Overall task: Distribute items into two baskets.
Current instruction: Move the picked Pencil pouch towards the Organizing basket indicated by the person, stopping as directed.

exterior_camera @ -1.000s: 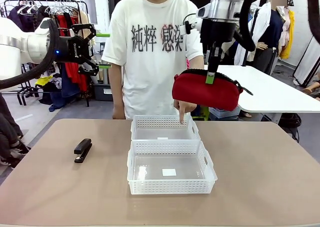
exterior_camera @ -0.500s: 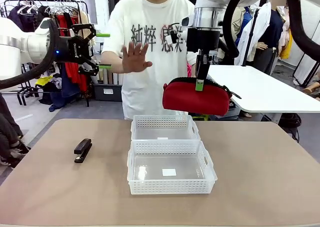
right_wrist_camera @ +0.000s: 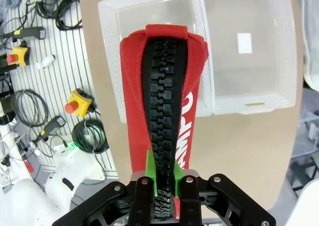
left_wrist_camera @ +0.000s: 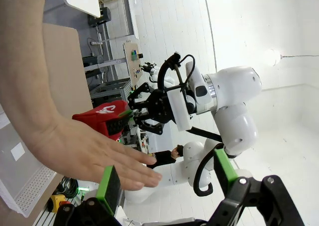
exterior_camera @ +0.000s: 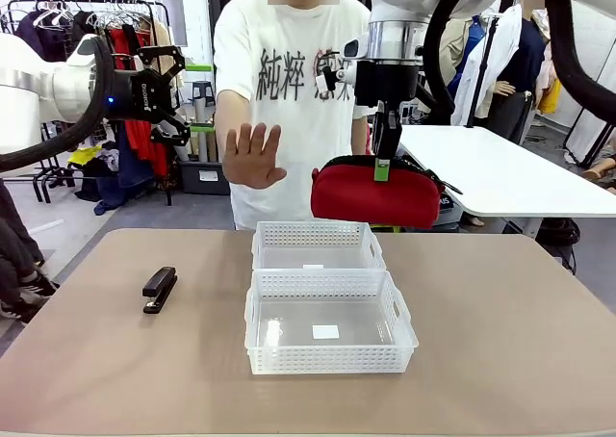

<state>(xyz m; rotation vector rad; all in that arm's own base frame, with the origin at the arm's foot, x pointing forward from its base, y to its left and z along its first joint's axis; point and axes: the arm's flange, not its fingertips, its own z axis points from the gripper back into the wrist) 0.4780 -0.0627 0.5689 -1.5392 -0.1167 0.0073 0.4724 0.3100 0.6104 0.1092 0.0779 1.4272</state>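
Note:
My right gripper (exterior_camera: 382, 170) is shut on the top zipper seam of the red pouch (exterior_camera: 373, 194), which hangs in the air above the far basket's (exterior_camera: 316, 233) right part. In the right wrist view the pouch (right_wrist_camera: 164, 116) runs up from the gripper (right_wrist_camera: 164, 183) over the two white baskets (right_wrist_camera: 169, 7). The near basket (exterior_camera: 327, 358) sits against the far one; both are empty. The black stapler (exterior_camera: 159, 289) lies on the table at the left. My left gripper (exterior_camera: 166, 82) is held high at the far left, open; its green pads (left_wrist_camera: 108, 188) hold nothing.
A person stands at the far side with an open palm (exterior_camera: 252, 155) raised left of the pouch. The tan table (exterior_camera: 500, 341) spreads around the baskets. A white table (exterior_camera: 520, 182) stands behind at the right, a clothes rack (exterior_camera: 87, 33) behind at the left.
The right gripper has carried the pouch left and slightly down toward the far basket. The person's hand went from pointing into the far basket to an open palm, now lowered.

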